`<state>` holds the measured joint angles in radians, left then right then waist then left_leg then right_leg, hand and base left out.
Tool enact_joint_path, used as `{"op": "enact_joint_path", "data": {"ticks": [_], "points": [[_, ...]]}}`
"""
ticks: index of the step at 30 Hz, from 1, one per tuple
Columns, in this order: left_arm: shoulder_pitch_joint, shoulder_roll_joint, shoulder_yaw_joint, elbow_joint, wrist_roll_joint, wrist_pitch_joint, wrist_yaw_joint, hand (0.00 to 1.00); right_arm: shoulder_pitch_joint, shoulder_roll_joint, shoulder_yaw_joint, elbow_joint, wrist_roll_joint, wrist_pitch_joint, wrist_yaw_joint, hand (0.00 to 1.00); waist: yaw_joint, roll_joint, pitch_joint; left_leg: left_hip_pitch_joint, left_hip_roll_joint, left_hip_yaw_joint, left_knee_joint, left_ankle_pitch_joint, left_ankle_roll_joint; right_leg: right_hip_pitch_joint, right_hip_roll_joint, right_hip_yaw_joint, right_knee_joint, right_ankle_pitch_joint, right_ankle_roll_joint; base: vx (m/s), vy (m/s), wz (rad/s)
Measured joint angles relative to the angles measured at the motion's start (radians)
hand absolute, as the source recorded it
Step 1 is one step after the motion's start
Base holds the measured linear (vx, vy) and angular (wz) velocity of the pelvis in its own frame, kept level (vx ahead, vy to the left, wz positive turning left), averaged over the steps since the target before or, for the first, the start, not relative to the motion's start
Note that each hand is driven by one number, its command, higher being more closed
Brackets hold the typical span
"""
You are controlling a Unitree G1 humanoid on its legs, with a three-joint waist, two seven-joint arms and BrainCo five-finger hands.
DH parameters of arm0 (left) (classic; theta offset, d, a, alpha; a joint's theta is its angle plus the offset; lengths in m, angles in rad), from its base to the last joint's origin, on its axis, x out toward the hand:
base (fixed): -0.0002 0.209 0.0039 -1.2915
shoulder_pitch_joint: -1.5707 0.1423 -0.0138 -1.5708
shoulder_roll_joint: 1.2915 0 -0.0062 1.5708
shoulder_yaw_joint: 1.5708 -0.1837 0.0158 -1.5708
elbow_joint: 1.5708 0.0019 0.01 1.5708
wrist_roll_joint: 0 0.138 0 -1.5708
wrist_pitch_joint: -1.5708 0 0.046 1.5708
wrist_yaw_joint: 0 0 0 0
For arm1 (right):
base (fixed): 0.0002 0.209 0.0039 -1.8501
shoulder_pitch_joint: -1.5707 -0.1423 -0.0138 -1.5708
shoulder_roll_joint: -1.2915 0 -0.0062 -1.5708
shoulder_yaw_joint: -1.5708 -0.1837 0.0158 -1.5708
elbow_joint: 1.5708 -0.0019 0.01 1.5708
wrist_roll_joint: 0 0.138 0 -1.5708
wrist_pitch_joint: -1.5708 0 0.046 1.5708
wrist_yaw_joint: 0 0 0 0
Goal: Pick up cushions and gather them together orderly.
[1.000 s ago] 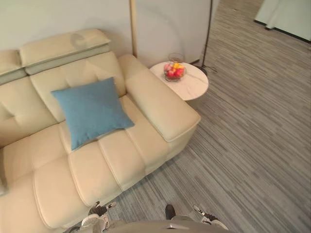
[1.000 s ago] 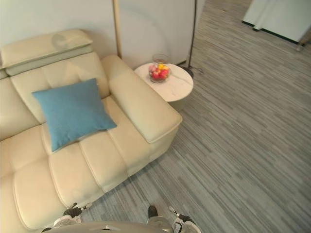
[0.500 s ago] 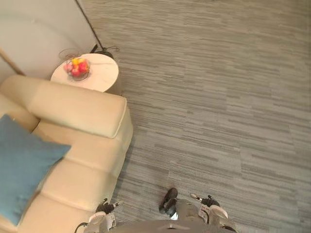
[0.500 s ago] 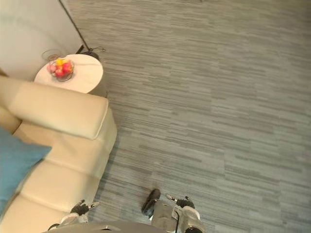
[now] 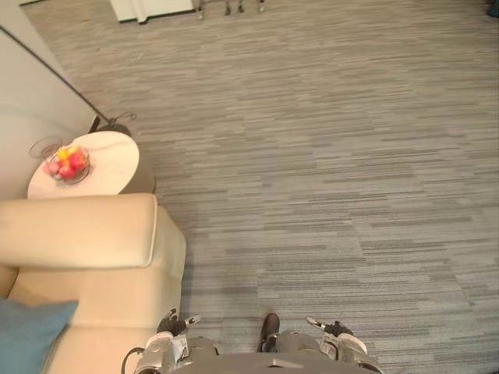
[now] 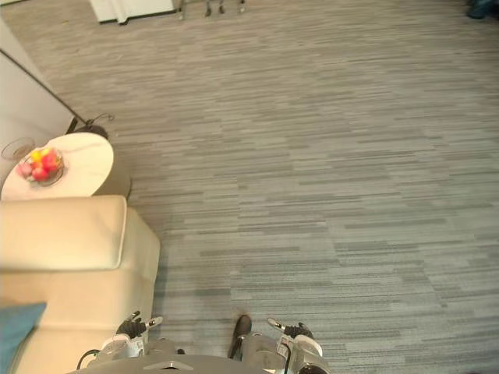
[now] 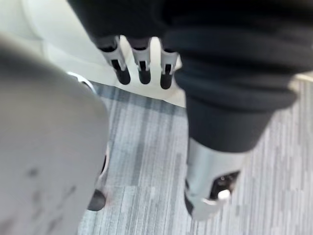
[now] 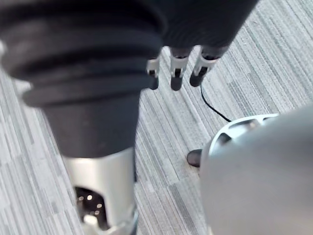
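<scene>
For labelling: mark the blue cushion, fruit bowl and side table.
blue cushion point(image 5: 27, 339), left eye view, visible corner
fruit bowl point(image 5: 76, 178), left eye view, glass wall
side table point(image 5: 115, 154), left eye view, bare top

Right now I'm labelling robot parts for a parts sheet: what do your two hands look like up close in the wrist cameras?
They match. The left hand has a dark ribbed cover over its back and wrist, a row of silver fingers with dark tips, and a thicker silver thumb set apart. The right hand has the same black ribbed cover, silver dark-tipped fingers and silver thumb.
</scene>
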<state>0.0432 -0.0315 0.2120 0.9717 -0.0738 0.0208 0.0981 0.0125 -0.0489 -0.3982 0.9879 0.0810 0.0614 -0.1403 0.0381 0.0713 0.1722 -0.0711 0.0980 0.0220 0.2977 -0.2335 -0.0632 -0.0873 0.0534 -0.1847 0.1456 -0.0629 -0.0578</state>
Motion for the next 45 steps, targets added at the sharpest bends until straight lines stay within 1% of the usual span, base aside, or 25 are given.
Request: {"op": "enact_joint_path", "data": {"ticks": [2,5,6,13,18,19,21,22,24,25,27,29,31,33,34,36,37,38,39,40,41,42,43,44,45], "points": [[0.001,-0.002,0.011,0.002,0.002,0.001,0.002,0.0,0.022,0.016,-0.003,-0.038,0.005,-0.003,0.0,0.0,-0.003,-0.003,-0.014,0.028,0.007,0.051,-0.015,0.024,-0.004,0.006,0.015,0.068,-0.01,0.018,0.025,0.15,0.183,-1.24],[-0.012,0.011,0.009,0.013,0.029,0.001,0.002,0.0,0.046,0.043,-0.019,-0.047,0.01,-0.011,0.0,0.0,-0.012,-0.043,-0.033,0.065,-0.011,0.099,-0.083,0.042,0.006,0.011,0.002,0.101,-0.049,0.047,0.046,0.14,0.137,-0.48],[-0.02,0.017,0.004,0.029,0.039,0.002,0.001,0.0,0.054,0.045,-0.017,-0.041,0.009,-0.01,0.001,0.0,-0.012,-0.051,-0.038,0.095,-0.018,0.117,-0.112,0.058,0.015,0.022,0.001,0.121,-0.064,0.061,0.041,0.19,0.13,-0.33],[-0.019,0.034,-0.005,0.081,0.059,0.017,0.002,0.0,0.02,0.021,-0.01,0.026,0.006,-0.008,0.015,0.0,-0.012,-0.043,-0.057,0.177,-0.054,0.206,-0.178,0.062,0.019,0.053,0.009,0.276,-0.153,0.125,0.066,0.16,0.14,-0.63],[-0.019,0.052,-0.018,0.098,0.06,0.018,0.001,0.0,0.003,0.008,-0.004,0.054,0.0,-0.002,0.029,0.0,-0.013,-0.041,-0.055,0.215,-0.071,0.321,-0.175,0.047,0.044,0.049,0.025,0.431,-0.209,0.192,0.084,0.0,0.078,-1.12],[-0.018,0.054,-0.018,0.098,0.062,0.018,0.001,0.0,-0.002,0.006,0.005,0.054,0.0,0.003,0.029,0.0,-0.012,-0.038,-0.053,0.216,-0.068,0.358,-0.174,0.042,0.053,0.035,0.023,0.418,-0.231,0.196,0.073,-0.09,0.002,-1.04],[-0.019,0.052,-0.022,0.097,0.076,0.018,0.002,0.0,-0.022,-0.004,-0.001,0.052,0.0,0.004,0.029,0.0,-0.017,-0.018,-0.041,0.212,-0.053,0.412,-0.178,0.035,0.062,0.007,0.0,0.235,-0.199,0.138,0.025,-0.08,-0.012,-0.93],[-0.018,0.054,-0.035,0.095,0.076,0.018,0.002,0.0,-0.028,-0.009,0.0,0.053,-0.002,0.006,0.029,0.0,-0.015,-0.01,-0.035,0.213,-0.043,0.444,-0.177,0.035,0.062,-0.019,-0.035,0.082,-0.148,0.108,0.019,-0.03,-0.01,-0.6],[-0.018,0.067,-0.053,0.094,0.077,0.018,0.002,0.0,-0.021,-0.01,0.0,0.053,-0.006,0.007,0.029,0.0,-0.015,-0.015,-0.03,0.231,-0.045,0.448,-0.176,0.032,0.058,-0.013,-0.067,-0.043,-0.123,0.126,0.028,-0.02,-0.058,-0.46],[-0.017,0.07,-0.059,0.093,0.077,0.018,0.002,0.0,-0.02,-0.015,0.0,0.058,-0.007,0.007,0.029,0.0,-0.015,-0.012,-0.028,0.242,-0.046,0.442,-0.175,0.027,0.049,-0.004,-0.062,-0.022,-0.127,0.152,0.065,-0.01,-0.089,-0.34],[-0.012,0.069,-0.06,0.09,0.077,0.018,0.003,0.0,-0.021,-0.021,0.0,0.06,-0.007,0.008,0.029,0.0,-0.013,-0.007,-0.025,0.248,-0.032,0.44,-0.173,0.03,0.042,0.005,-0.047,-0.005,-0.147,0.146,0.059,-0.04,-0.105,-0.34],[-0.013,0.07,-0.056,0.085,0.076,0.018,0.003,0.0,-0.025,-0.02,-0.009,0.059,-0.001,0.007,0.029,0.0,-0.021,-0.005,-0.017,0.228,-0.008,0.44,-0.105,0.017,0.015,0.001,-0.038,0.002,-0.148,0.14,0.055,-0.06,-0.108,-0.22],[-0.016,0.072,-0.047,0.056,0.076,0.017,0.003,0.0,-0.023,-0.021,-0.009,0.061,0.002,0.008,0.029,0.0,-0.02,-0.03,0.002,0.142,0.042,0.437,0.12,0.011,0.01,0.006,-0.038,0.016,-0.137,0.131,0.047,-0.09,-0.11,-0.21],[-0.018,0.067,-0.038,0.039,0.076,0.017,0.002,0.0,-0.018,-0.021,-0.016,0.055,0.004,0.008,0.028,0.0,-0.019,-0.032,0.02,0.081,0.08,0.418,0.285,0.028,0.03,0.02,-0.032,0.03,-0.132,0.128,0.042,-0.04,-0.071,-0.25],[-0.019,0.061,-0.034,0.035,0.076,0.017,0.003,0.0,-0.017,-0.023,-0.015,0.051,0.009,0.009,0.027,0.0,-0.011,-0.038,0.026,0.05,0.083,0.392,0.326,0.016,0.035,0.018,-0.03,0.048,-0.13,0.127,0.041,-0.03,-0.037,-0.43],[-0.019,0.055,-0.031,0.02,0.075,0.016,0.002,0.0,-0.023,-0.037,-0.013,0.051,0.012,0.01,0.027,0.0,-0.003,-0.038,0.033,0.014,0.024,0.33,0.277,-0.039,0.031,0.021,-0.033,0.104,-0.165,0.127,0.041,-0.02,-0.003,-0.61],[-0.018,0.052,-0.026,0.016,0.075,0.015,0.003,0.0,-0.028,-0.043,-0.007,0.051,0.012,0.01,0.027,0.0,0.006,-0.034,0.031,0.009,-0.006,0.319,0.173,-0.052,0.035,0.026,-0.025,0.126,-0.213,0.114,0.056,-0.01,-0.012,-0.89],[-0.014,0.028,-0.018,0.021,0.075,0.015,0.003,0.0,-0.037,-0.066,-0.006,0.043,0.012,0.009,0.027,0.0,0.023,0.059,0.017,0.01,0.045,0.296,-0.007,-0.073,0.036,-0.019,0.039,0.085,-0.088,0.066,0.029,-0.01,-0.021,-0.99],[-0.014,0.025,-0.019,0.026,0.075,0.012,0.003,0.0,-0.049,-0.069,-0.004,0.039,0.012,0.01,0.026,0.0,0.039,0.067,0.036,0.01,0.058,0.305,0.017,-0.02,0.031,-0.07,0.033,0.048,0.128,0.015,-0.017,0.04,-0.047,-0.91],[0.003,0.053,0.011,0.004,0.057,0.011,0.004,0.0,-0.032,-0.038,0.005,0.013,0.022,0.011,0.026,0.0,0.046,0.025,0.051,0.021,0.028,0.35,0.056,-0.038,0.012,-0.063,-0.035,0.03,0.347,-0.174,-0.008,0.13,-0.083,-0.43],[0.023,0.076,0.011,-0.001,0.058,0.017,0.004,0.0,-0.033,-0.021,0.01,0.007,0.031,0.013,0.025,0.0,0.043,0.009,0.078,-0.054,0.085,0.328,0.311,-0.068,-0.009,0.037,-0.022,0.065,0.266,-0.271,0.009,0.12,-0.093,-0.16],[0.025,0.073,0.006,0.0,0.057,0.016,0.004,0.0,-0.031,-0.027,0.012,0.0,0.03,0.01,0.024,0.0,0.037,0.015,0.079,-0.11,0.098,0.299,0.393,-0.089,-0.021,0.052,-0.002,0.087,0.235,-0.267,0.009,0.05,-0.081,0.01],[0.038,0.059,0.027,0.0,0.053,0.017,0.006,0.0,-0.029,-0.035,0.016,-0.004,0.031,0.008,0.025,0.0,0.041,0.02,0.067,-0.171,0.084,0.25,0.401,-0.119,-0.027,0.061,0.004,0.114,0.197,-0.261,-0.004,0.03,-0.01,-0.19],[0.055,0.049,0.041,0.003,0.058,0.026,0.005,0.0,-0.036,-0.042,0.011,-0.008,0.031,0.007,0.022,0.0,0.048,0.024,0.059,-0.261,0.053,0.214,0.328,-0.109,-0.028,0.092,-0.004,0.137,0.108,-0.241,0.003,0.1,0.019,-0.27],[0.068,0.047,0.035,0.003,0.058,0.026,0.005,0.0,-0.041,-0.046,0.009,-0.008,0.031,0.007,0.022,0.0,0.052,0.027,0.057,-0.276,0.042,0.207,0.275,-0.087,-0.032,0.102,-0.003,0.151,0.077,-0.228,0.018,0.16,0.046,-0.46]]}}
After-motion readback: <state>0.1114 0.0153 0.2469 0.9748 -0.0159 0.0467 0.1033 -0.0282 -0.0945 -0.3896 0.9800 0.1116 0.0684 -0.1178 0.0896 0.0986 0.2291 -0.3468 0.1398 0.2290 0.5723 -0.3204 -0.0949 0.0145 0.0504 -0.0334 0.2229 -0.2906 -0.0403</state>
